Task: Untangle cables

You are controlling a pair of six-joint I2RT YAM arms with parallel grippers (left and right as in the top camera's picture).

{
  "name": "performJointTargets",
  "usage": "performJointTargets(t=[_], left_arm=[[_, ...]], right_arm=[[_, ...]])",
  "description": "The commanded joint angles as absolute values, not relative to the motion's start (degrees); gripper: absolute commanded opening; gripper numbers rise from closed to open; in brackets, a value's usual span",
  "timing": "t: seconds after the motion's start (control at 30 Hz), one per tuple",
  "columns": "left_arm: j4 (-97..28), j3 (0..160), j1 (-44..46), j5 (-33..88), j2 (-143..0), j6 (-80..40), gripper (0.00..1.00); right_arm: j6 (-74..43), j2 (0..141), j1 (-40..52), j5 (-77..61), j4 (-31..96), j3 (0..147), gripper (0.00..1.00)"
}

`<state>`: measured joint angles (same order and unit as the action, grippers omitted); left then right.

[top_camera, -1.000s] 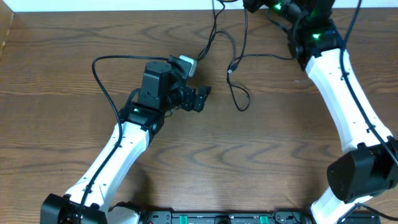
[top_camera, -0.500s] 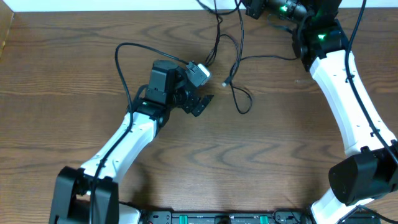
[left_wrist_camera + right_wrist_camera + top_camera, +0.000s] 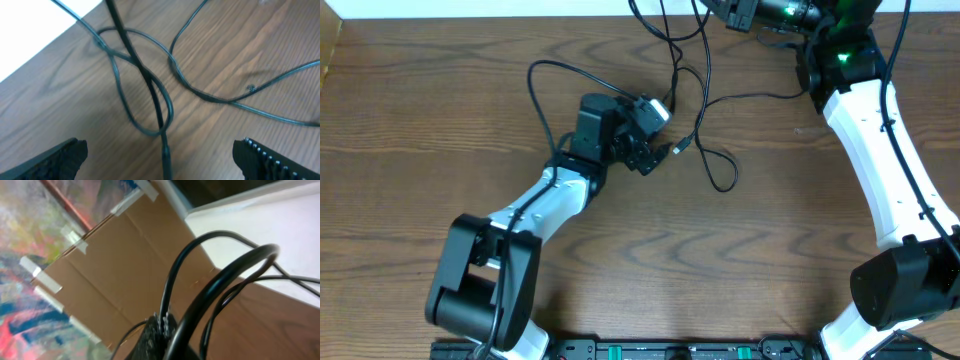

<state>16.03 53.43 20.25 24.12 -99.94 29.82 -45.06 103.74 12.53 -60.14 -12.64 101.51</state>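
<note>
Thin black cables (image 3: 703,95) hang from the top edge of the overhead view and trail onto the wooden table (image 3: 420,130), ending in a loop (image 3: 723,182) and a small plug (image 3: 681,147). My left gripper (image 3: 661,138) is open beside that plug. In the left wrist view its two fingers (image 3: 57,159) stand wide apart, and a black cable (image 3: 165,152) hangs above the table between them, below crossed loops (image 3: 145,80). My right gripper (image 3: 720,10), at the far edge, is shut on the cables. The right wrist view shows its fingertips (image 3: 159,325) pinching a black cable (image 3: 172,287).
Each arm carries its own thicker black cable; the left arm's arches over the table (image 3: 545,90). The table's far edge (image 3: 470,18) meets a white surface. A cardboard panel (image 3: 115,275) fills part of the right wrist view.
My left gripper has swung right and toward the far edge, up to the plug end, staying open. The right gripper shifted left at the top, and the cable loop slid right.
</note>
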Motion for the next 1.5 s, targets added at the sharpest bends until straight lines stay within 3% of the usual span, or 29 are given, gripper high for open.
performJointTargets(t=[0.0, 0.27, 0.9, 1.07, 1.27, 1.4, 1.47], left_arm=[[19.9, 54.54, 22.85, 24.86, -101.93, 29.5, 0.98], [27.64, 54.54, 24.8, 22.7, -104.47, 27.81, 0.98], [28.58, 54.54, 24.84, 19.86, -108.75, 27.81, 0.93], [30.65, 54.54, 24.82, 19.84, -109.1, 27.81, 0.79], [33.56, 54.54, 24.77, 19.81, -109.1, 27.79, 0.71], [34.09, 54.54, 24.77, 19.75, -109.1, 27.81, 0.55], [33.91, 54.54, 24.77, 18.37, -109.1, 27.77, 0.4]], right_arm=[[-52.75, 101.45, 12.29, -61.28, -16.6, 102.21, 0.01], [-55.92, 101.45, 12.32, -62.35, -18.28, 102.21, 0.01], [-60.42, 101.45, 13.63, -65.32, -20.47, 102.21, 0.01], [-60.42, 101.45, 13.72, -65.3, -20.43, 102.21, 0.01], [-60.45, 101.45, 13.72, -65.54, -20.4, 102.21, 0.01], [-60.42, 101.45, 13.72, -65.56, -20.4, 102.21, 0.01], [-60.4, 101.45, 13.72, -65.56, -20.4, 102.21, 0.01]])
